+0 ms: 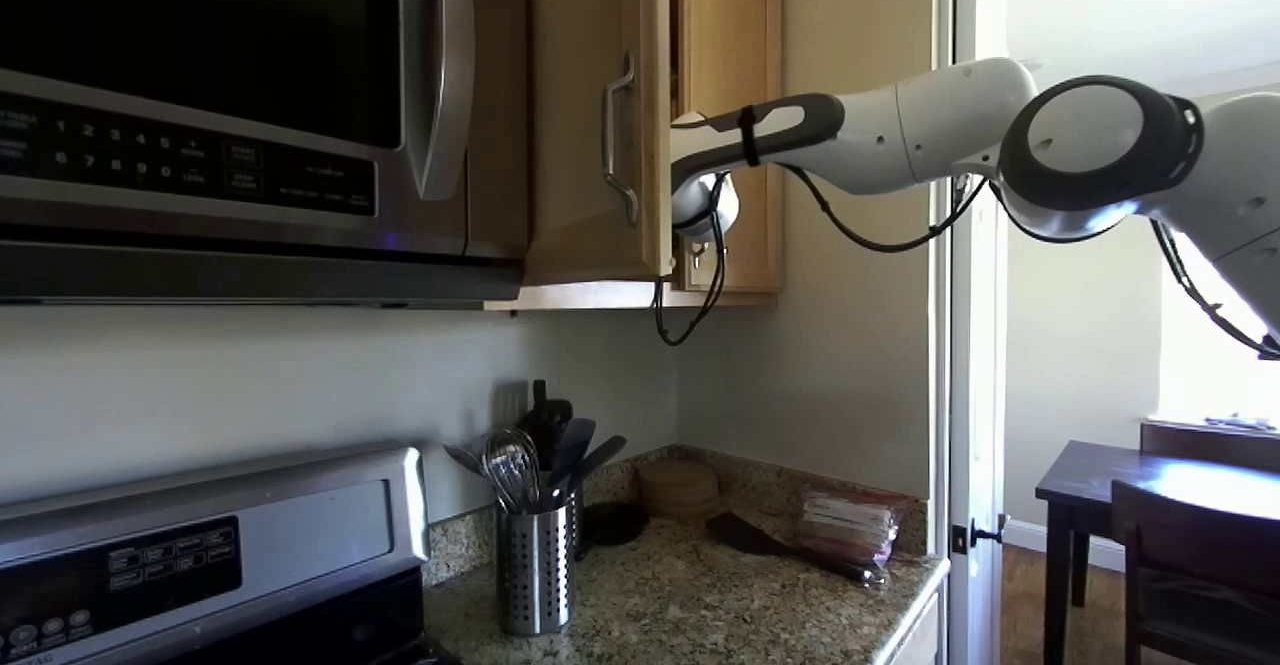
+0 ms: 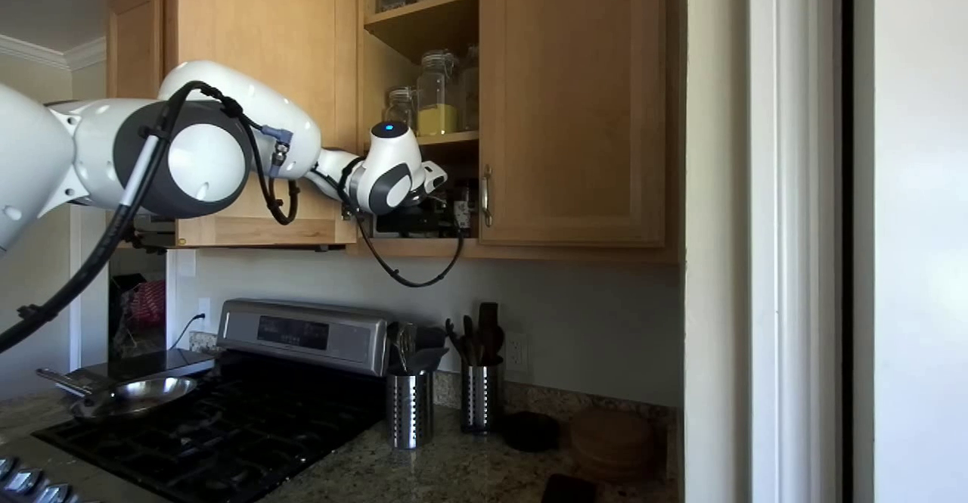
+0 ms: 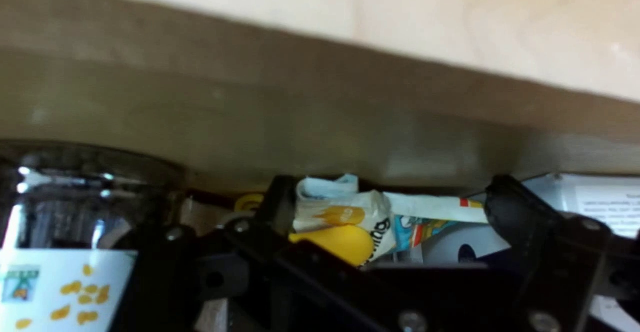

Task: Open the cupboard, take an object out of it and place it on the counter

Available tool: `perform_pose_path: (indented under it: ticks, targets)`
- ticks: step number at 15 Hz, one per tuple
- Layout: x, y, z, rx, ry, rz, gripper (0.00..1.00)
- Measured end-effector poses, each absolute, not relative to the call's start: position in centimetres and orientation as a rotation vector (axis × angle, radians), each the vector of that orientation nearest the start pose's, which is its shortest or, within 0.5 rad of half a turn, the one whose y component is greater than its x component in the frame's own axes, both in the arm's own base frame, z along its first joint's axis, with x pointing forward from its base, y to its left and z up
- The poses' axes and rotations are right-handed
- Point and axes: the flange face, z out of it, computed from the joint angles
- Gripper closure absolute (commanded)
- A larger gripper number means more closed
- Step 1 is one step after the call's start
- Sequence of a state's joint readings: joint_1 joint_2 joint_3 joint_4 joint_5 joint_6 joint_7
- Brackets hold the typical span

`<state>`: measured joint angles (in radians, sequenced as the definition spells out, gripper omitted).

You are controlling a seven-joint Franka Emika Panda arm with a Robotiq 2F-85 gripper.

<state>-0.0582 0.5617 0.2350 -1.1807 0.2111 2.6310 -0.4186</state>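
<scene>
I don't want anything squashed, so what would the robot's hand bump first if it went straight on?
Probably the crumpled packet or the yellow thing by it, inside the cupboard. Both show ahead of the open hand in the wrist view; which is nearer is hard to tell.

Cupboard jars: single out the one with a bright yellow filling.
In an exterior view, the tall jar just right of the shorter jar; its lower part is bright yellow, unlike the others.

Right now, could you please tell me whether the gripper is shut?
No, the wrist view shows the gripper open, its fingers standing wide apart.
</scene>
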Motion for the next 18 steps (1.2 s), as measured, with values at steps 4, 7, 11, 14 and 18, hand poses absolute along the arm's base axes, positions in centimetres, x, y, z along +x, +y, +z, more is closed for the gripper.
perform_pose_path:
  ticks: [4, 7, 11, 14, 18]
  targets:
    - [76.4, 7.7, 58.0, -2.609, -0.502, -1.331, 0.52]
    - [76.6, 7.7, 58.1, -2.601, -0.5, -1.338, 0.73]
    - [76.8, 7.5, 58.1, -2.598, -0.494, -1.345, 0.92]
    - [76.8, 7.9, 58.1, -2.59, -0.502, -1.343, 0.96]
    - [76.7, 8.9, 58.1, -2.575, -0.555, -1.345, 0.91]
